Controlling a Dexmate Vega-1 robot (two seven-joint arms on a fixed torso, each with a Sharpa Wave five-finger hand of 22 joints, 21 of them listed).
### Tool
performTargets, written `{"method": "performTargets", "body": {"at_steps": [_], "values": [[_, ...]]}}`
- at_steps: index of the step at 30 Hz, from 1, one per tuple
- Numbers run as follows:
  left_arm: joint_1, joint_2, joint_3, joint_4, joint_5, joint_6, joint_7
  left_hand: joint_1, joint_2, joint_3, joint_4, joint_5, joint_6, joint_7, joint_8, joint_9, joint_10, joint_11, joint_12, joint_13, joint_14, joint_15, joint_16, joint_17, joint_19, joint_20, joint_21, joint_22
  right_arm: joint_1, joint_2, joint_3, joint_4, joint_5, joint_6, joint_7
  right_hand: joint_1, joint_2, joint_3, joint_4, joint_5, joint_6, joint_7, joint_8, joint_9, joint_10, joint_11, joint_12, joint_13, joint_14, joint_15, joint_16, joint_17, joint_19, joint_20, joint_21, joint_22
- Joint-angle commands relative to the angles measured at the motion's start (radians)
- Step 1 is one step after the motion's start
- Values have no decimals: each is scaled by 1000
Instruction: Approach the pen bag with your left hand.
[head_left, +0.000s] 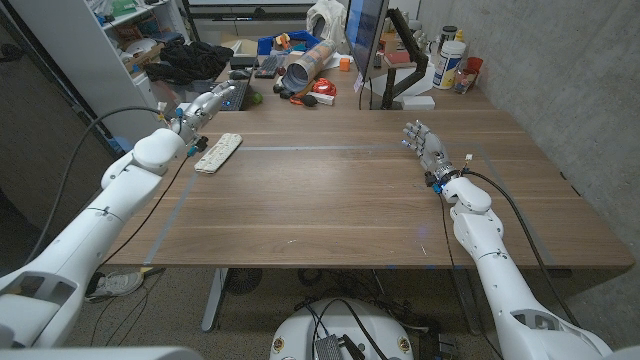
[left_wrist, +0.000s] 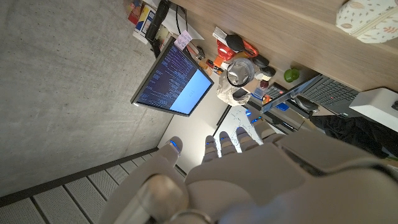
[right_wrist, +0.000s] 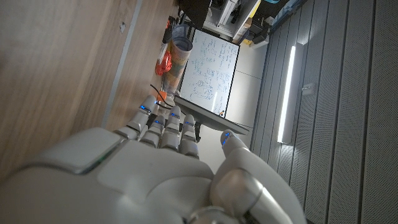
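Fingers of the left hand (head_left: 203, 108) are spread and hold nothing, hovering near the desk's far left corner, just beyond the pen bag (head_left: 218, 152). Pen bag lies flat by the left edge, long axis running toward the far side. Judged: soft printed fabric pouch, light, likely to sag and slide on the smooth wood (head_left: 330, 200). Best hold looks like a pinch across its narrow middle. Right hand (head_left: 428, 150) stands near the right edge, fingers apart, empty.

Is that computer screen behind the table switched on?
On: the monitor glows with lines of text in the left wrist view.
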Motion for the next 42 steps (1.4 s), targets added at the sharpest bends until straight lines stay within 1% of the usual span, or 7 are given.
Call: {"method": "performTargets", "body": {"at_steps": [1, 7, 11, 16, 27, 32, 42], "values": [[2, 44, -12, -24, 58, 24, 23, 16, -1, 3, -5, 6, 10, -5, -2, 6, 6, -6, 7, 3, 5, -12, 5, 3, 0, 12, 0, 4, -5, -2, 0, -9, 4, 2, 3, 11, 17, -2, -2, 5, 7, 0, 7, 5, 7, 2, 4, 1, 7, 4, 1, 2, 4, -18, -1, 2], [-4, 79, -4, -39, 115, 51, 32, 17, -3, 2, -6, 6, 18, -7, 0, 6, 11, -13, 8, 3, 9, -12, 6, 3, 2, 25, -1, 4, -8, -4, 1, -12, 6, 2, 5, 10, 16, -2, -1, 5, 8, -1, 7, 5, 8, 2, 5, 1, 7, 5, 1, 2, 5, -18, -2, 2], [-10, 108, 8, -54, 172, 73, 42, 18, -5, 2, -7, 7, 27, -13, 2, 6, 13, -18, 8, 3, 11, -11, 5, 3, 3, 35, -1, 4, -10, -5, 1, -13, 6, 2, 7, 11, 16, -2, -1, 5, 8, 0, 8, 5, 7, 0, 4, 1, 7, 5, 0, 2, 5, -18, -4, 2], [-15, 130, 15, -64, 212, 84, 41, 18, -5, 2, -7, 7, 35, -16, 4, 6, 14, -23, 8, 3, 11, -9, 4, 3, 2, 47, -3, 4, -11, -7, 1, -16, 7, 2, 9, 10, 16, -2, -1, 5, 8, 0, 7, 5, 9, 1, 5, 1, 8, 4, 0, 2, 6, -17, -5, 2], [-33, 155, 35, -78, 278, 112, 30, 21, -6, 2, -8, 9, 39, -20, 3, 5, 16, -26, 8, 3, 9, -13, 1, 3, 5, 44, -3, 4, -14, -9, 3, -26, 10, -3, 10, 10, 16, -2, 0, 5, 9, 0, 7, 5, 9, 1, 5, 1, 7, 4, 0, 2, 6, -17, -7, 2], [-46, 177, 59, -86, 341, 125, 30, 22, -7, 3, -9, 10, 40, -24, 2, 5, 17, -24, 8, 3, 8, -18, 0, 3, 5, 39, -4, 4, -15, -9, 5, -26, 9, -4, 9, 10, 16, -3, 0, 5, 8, -1, 7, 5, 8, 1, 4, 1, 7, 4, 0, 2, 7, -17, -9, 2], [-55, 181, 65, -81, 376, 155, 30, 24, -9, 2, -10, 11, 39, -31, 0, 5, 15, -27, 7, 3, 7, -17, -1, 3, 0, 41, -7, 4, -11, -10, 5, -13, 9, 5, 11, 10, 16, -3, 0, 5, 9, 0, 7, 5, 8, 1, 4, 1, 7, 5, 0, 2, 8, -18, -12, 2]]}}
